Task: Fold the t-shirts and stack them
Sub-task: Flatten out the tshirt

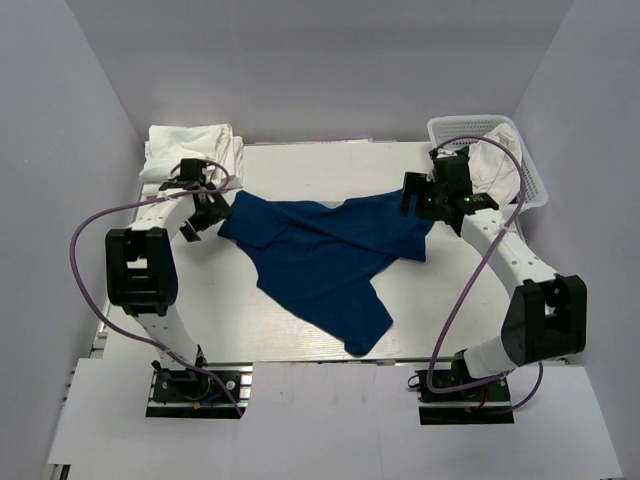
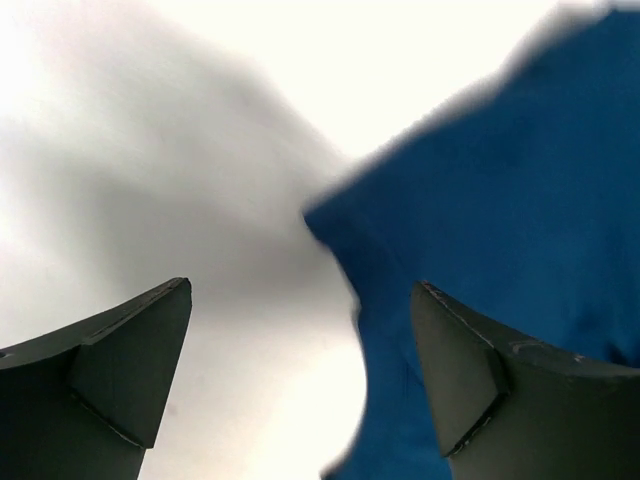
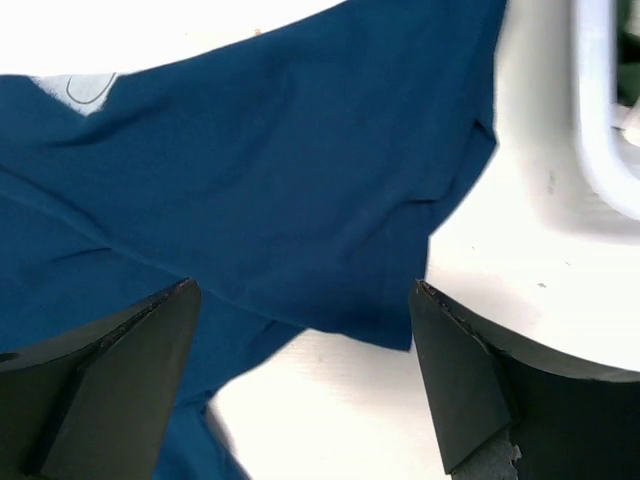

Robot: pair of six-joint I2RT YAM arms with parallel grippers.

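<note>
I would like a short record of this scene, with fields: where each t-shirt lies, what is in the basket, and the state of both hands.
navy t-shirt: lies crumpled in the middle of the table, not folded
white t-shirts: a pile at the far left corner
basket: far right corner, with white cloth inside
left hand: open, at the left edge of the navy t-shirt, holding nothing
right hand: open, over its right edge, holding nothing
</note>
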